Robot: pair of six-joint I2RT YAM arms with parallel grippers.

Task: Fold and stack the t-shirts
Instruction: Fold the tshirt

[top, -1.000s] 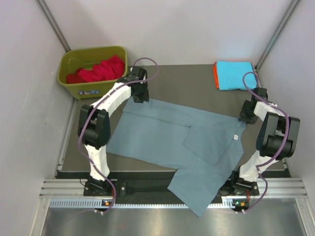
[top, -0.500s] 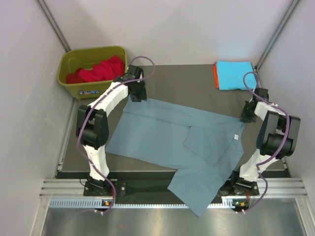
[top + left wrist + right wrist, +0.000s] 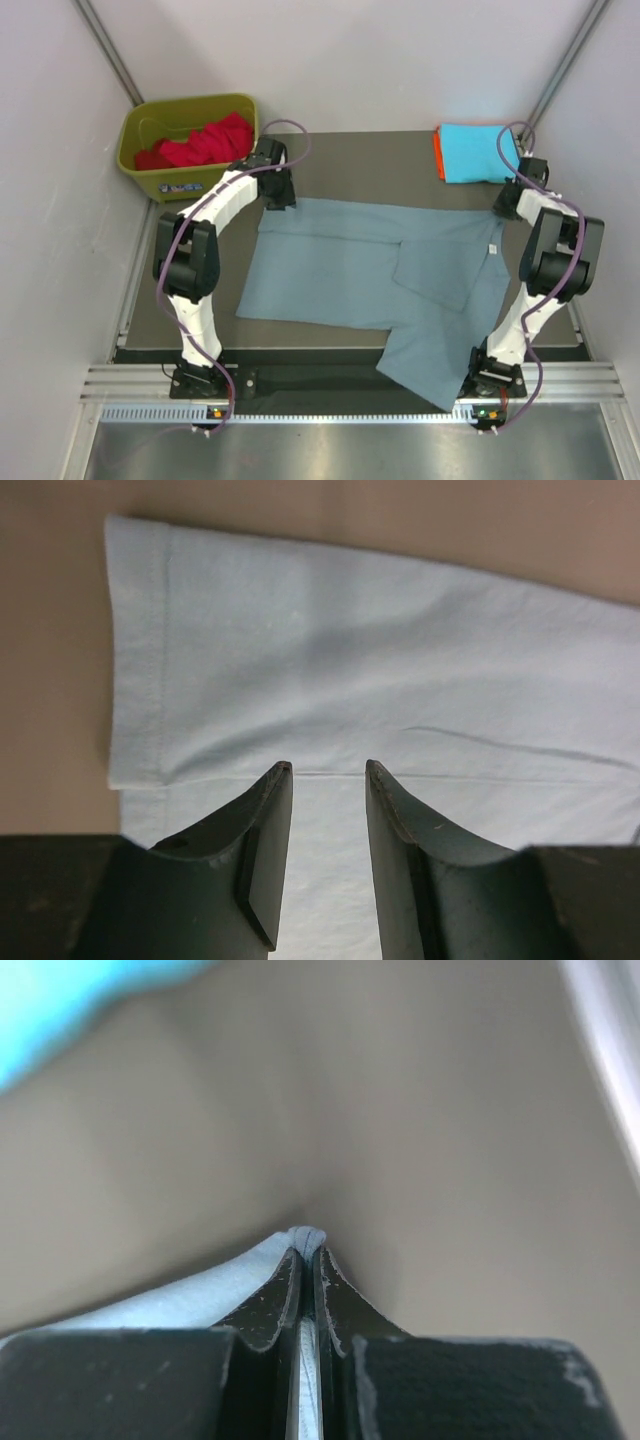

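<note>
The dusty grey-blue t-shirt (image 3: 350, 265) lies spread across the table, with one part reaching over the near edge (image 3: 430, 365) and a small neck label (image 3: 493, 248) near its right side. My left gripper (image 3: 278, 190) hovers at the shirt's far left corner. In the left wrist view it (image 3: 325, 768) is open, with the shirt's hemmed edge (image 3: 350, 660) below it. My right gripper (image 3: 510, 203) is at the shirt's far right corner. In the right wrist view it (image 3: 308, 1250) is shut on a pinched fold of the shirt (image 3: 200, 1295).
A folded cyan t-shirt (image 3: 475, 152) lies on an orange one (image 3: 438, 155) at the back right corner; the cyan one also shows in the right wrist view (image 3: 60, 1000). Red t-shirts (image 3: 205, 142) fill the olive-green bin (image 3: 150, 180) at the back left. Walls stand close on both sides.
My right gripper has moved toward the back with the shirt's corner, and the whole shirt has slid right and away from the near edge. The left gripper has barely moved.
</note>
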